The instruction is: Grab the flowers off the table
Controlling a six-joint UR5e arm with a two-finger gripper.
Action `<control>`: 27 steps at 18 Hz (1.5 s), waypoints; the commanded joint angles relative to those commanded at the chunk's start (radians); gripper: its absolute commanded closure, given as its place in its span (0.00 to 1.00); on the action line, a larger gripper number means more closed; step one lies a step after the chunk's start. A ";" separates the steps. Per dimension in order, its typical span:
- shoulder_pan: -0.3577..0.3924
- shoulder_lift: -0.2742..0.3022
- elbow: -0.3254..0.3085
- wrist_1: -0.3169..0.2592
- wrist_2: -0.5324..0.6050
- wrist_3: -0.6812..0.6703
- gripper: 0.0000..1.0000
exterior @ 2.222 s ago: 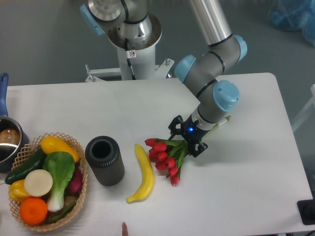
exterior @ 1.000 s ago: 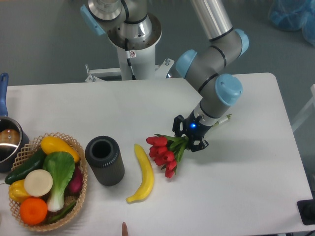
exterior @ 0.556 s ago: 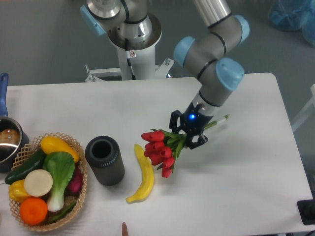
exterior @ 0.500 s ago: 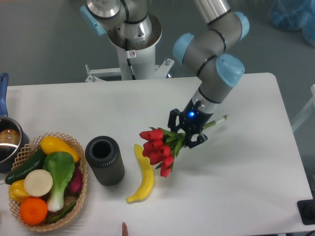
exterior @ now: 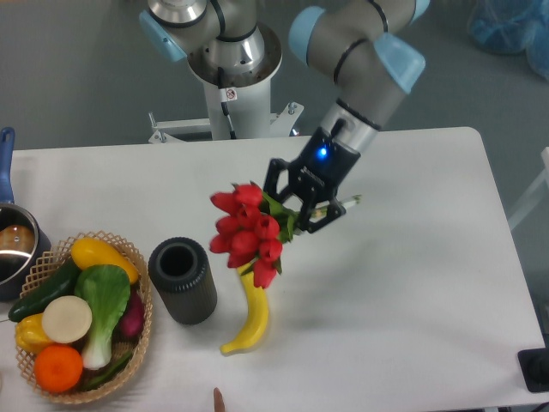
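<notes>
One flowers (exterior: 246, 232) bunch, one pincer (exterior: 299, 196).

Single fixed view, high and steeply downward from the table's (exterior: 412, 343) near edge toward the arm's base (exterior: 230, 64) at the far side, mid-range, wicker basket (exterior: 34, 373) at lower left.

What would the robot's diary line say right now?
phase: lifting | gripper: shut on flowers | flowers: held above banana, off table | cup, basket: untouched
</notes>
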 joint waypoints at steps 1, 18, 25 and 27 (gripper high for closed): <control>-0.002 0.003 -0.006 0.000 -0.041 -0.014 0.56; -0.015 -0.002 0.008 0.008 -0.152 -0.072 0.56; 0.024 0.008 -0.008 0.003 -0.164 -0.072 0.56; 0.026 0.008 -0.009 0.005 -0.177 -0.086 0.56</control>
